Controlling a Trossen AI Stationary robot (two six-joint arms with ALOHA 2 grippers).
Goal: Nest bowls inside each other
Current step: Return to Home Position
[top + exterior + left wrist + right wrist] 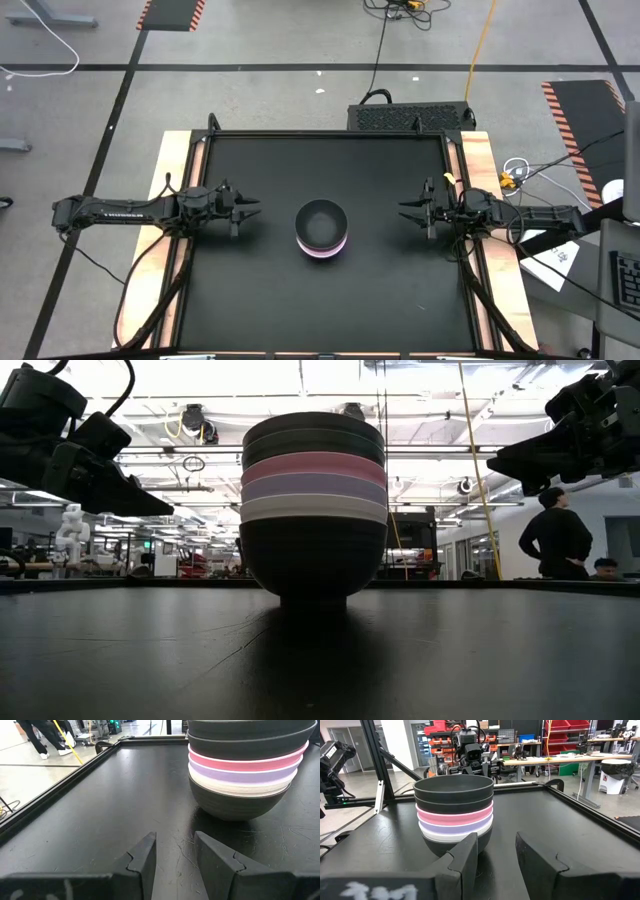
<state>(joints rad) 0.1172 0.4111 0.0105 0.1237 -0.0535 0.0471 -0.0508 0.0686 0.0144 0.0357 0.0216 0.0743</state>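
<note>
The left end effector (256, 207) and right end effector (403, 212) are held released and empty at either side — judged a resting pose, with nothing left to grasp. Between them the nested stack of six round bowls (322, 228), black outermost and topmost, is centred on the scuffed matte-black tabletop (250, 290). Beyond, a bright workshop and a standing person (556, 535) are seen.
</note>
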